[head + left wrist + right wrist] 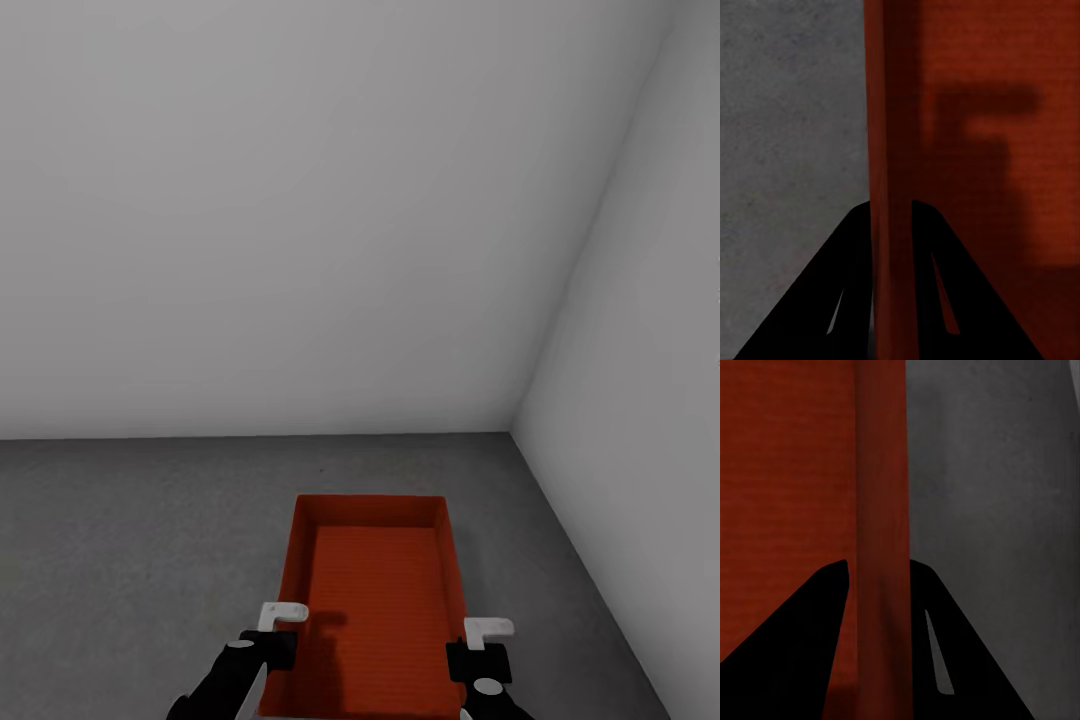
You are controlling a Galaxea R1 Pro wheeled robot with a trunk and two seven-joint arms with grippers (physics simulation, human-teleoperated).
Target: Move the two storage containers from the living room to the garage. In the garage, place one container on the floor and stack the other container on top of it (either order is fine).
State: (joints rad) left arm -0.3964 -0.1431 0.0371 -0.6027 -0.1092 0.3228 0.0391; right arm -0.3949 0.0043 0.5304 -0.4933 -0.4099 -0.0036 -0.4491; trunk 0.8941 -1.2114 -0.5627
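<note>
The left gripper (891,225) pinches the left wall of an orange-red, lidless rectangular plastic storage container (375,610), one finger inside and one outside, and the right gripper (879,585) clamps the opposite wall the same way. The bin hangs between them over the dark grey mottled concrete floor (130,560), near a corner of pale grey walls (300,220) (evidently the garage). This container has arrived but seems not yet set down; the second is unaccounted for here.
</note>
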